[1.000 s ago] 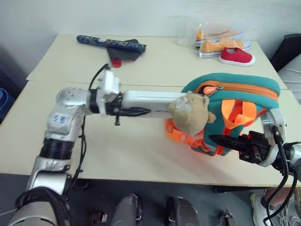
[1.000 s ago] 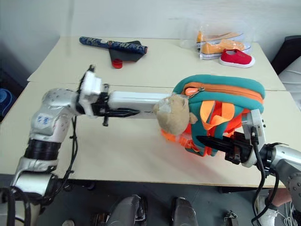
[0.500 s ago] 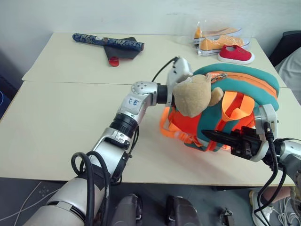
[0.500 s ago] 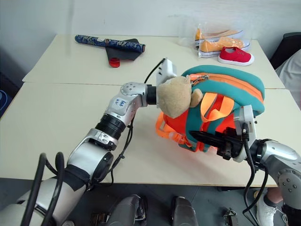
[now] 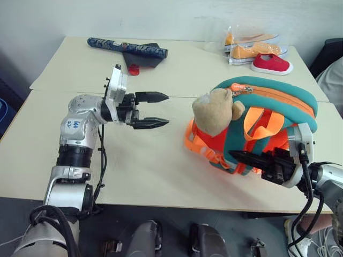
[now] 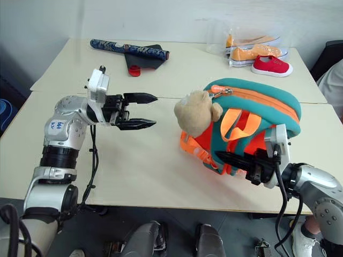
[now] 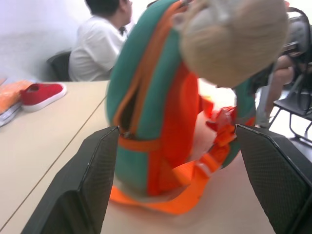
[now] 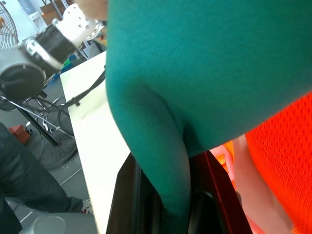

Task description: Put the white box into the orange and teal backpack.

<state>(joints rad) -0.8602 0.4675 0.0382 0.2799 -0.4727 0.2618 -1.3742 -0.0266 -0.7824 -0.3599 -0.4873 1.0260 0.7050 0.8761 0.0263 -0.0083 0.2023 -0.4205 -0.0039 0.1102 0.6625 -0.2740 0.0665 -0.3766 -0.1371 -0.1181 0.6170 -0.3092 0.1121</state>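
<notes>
While our left gripper (image 5: pixel 159 110) hangs level over the table (image 5: pixel 161 171) with its two black fingers spread wide and nothing between them, pointing at the orange and teal backpack (image 5: pixel 268 115) from a clear gap away, our right gripper (image 5: pixel 252 159) is closed on a fold of the bag's teal edging at the near side, as the right wrist view shows the fabric pinched between the fingers. The backpack stands on the table with the tan plush animal (image 5: pixel 214 111) hanging at the end that faces the left gripper, and the orange zip line runs along its top; in the left wrist view a narrow slit shows beside that zip.

We cannot find the white box on the table; we judge it to be inside the bag, but the pictures do not prove it.

From here the main risk, as we see it, lies in the right grip. If we let go abruptly or pull as we retreat, the upright bag could tip and the box could slide out of the unzipped slit. The left gripper's open fingers could also catch the loose orange straps (image 5: pixel 203 150) or the plush if we swing back in carelessly. Farther off lie the red shoe (image 5: pixel 270 64) and a dark patterned roll (image 5: pixel 126 47), well out of harm's way.
</notes>
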